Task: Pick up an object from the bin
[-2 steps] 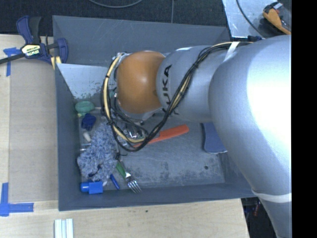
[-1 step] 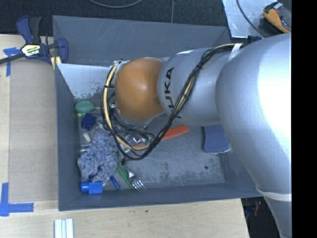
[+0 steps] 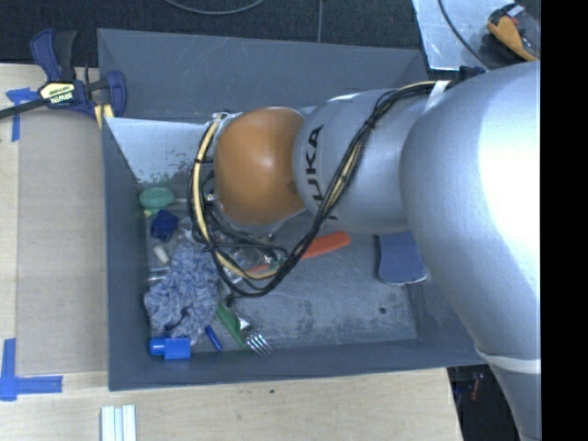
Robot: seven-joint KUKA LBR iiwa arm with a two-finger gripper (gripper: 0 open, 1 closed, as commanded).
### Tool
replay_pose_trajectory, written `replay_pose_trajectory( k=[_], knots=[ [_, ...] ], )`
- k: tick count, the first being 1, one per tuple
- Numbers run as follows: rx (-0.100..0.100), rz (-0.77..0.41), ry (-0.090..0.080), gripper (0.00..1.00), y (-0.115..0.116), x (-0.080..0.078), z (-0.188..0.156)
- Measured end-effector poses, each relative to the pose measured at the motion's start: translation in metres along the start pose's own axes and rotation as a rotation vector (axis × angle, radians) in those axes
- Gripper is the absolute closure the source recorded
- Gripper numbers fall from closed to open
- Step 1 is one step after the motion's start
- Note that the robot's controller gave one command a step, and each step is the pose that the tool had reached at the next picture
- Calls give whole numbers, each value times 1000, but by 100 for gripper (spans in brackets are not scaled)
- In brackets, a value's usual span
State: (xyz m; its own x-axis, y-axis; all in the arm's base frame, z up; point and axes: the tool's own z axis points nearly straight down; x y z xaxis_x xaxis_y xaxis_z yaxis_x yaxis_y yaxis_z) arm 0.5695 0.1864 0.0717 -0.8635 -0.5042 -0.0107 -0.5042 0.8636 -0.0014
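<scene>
**Inspector:** Surface first.

**Assistant:** Grey metal bin (image 3: 276, 62) with sloped walls. The floor is dull grey, scuffed and speckled with dark marks, most of them in the right half. A pale sheet lies against the far-left wall. Beyond the far wall is a dark bench (image 3: 386, 7) with a thin black cable (image 3: 207, 9) looped on it.

**Inspector:** The arm?

**Assistant:** The silver arm (image 3: 441, 173) reaches in from the right. Its orange cover (image 3: 257, 163) sits over the left-middle of the bin, with black and yellow wrist cables (image 3: 207, 232) looped around and below it.

**Inspector:** Jaws?

**Assistant:** Hidden beneath the cover. I cannot tell whether they are open, closed or gripping anything.

**Inspector:** What lies beneath it?

**Assistant:** Two things are nearest. A crumpled blue-grey cloth (image 3: 184, 288) lies at the left, and its right edge runs under the cables. An orange stick (image 3: 323, 244) lies on the floor, and its left end passes under the wrist. I cannot tell which of the two the wrist is over.

**Inspector:** The rest?

**Assistant:** Most of the rest is along the left side:
- A green oval (image 3: 156, 197) lies near the left wall.
- A blue lump (image 3: 164, 224) lies just in front of the oval.
- A blue cylinder (image 3: 170, 346) lies in the near-left corner.
- A green-handled fork (image 3: 236, 329) lies beside the cloth's near edge.
- A blue pad (image 3: 399, 257) lies flat on the right, partly under the arm and well apart from the heap.
</scene>
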Motion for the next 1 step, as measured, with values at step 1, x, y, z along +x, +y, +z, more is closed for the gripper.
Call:
replay_pose_trajectory(
  k=[1],
  knots=[
    [0, 13, -5, 100, -1, -3, -1]
  ],
)
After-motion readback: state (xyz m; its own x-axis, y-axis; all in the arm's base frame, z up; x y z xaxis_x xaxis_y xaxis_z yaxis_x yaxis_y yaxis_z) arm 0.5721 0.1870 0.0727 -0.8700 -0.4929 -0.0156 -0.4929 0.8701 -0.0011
